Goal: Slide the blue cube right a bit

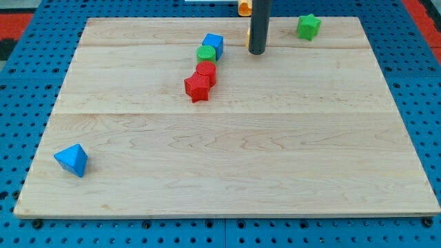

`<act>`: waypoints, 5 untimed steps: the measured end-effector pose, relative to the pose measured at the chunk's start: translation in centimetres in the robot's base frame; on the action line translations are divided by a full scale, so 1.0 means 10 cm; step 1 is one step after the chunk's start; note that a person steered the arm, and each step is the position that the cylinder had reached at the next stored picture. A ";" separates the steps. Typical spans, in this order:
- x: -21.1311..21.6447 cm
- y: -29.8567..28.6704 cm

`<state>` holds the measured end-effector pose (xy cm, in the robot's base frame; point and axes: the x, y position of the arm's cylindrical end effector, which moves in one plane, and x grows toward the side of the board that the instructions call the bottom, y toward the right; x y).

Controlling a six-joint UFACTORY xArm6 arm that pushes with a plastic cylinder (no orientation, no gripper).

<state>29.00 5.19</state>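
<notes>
Nearest, a blue faceted wedge on pale grained wood board. Farther up, a touching chain: ribbed red star, red cylinder, green cylinder, then blue cube. My tip just right of the cube, apart; no jaws to report. Better to circle round to the cube's left face, then nudge gently. Farthest: green star, an orange block partly hidden.

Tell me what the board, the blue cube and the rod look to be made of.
Board: pale wood, apparently unvarnished or matte; grain lines and plank seams show.
Blue cube: probably plastic, matte; flat uniform colour, possibly printed, though the texture is too small to confirm.
Rod: dark and smooth with a faint sheen, either metal or plastic; my tip stands just to the view's right of the cube.
</notes>
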 end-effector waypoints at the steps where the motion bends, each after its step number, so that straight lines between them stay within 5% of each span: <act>1: 0.13 -0.96; 2: 0.18 -1.77; 3: -0.08 -1.98; 4: -0.35 -1.76; 5: -0.32 -0.94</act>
<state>25.80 -4.25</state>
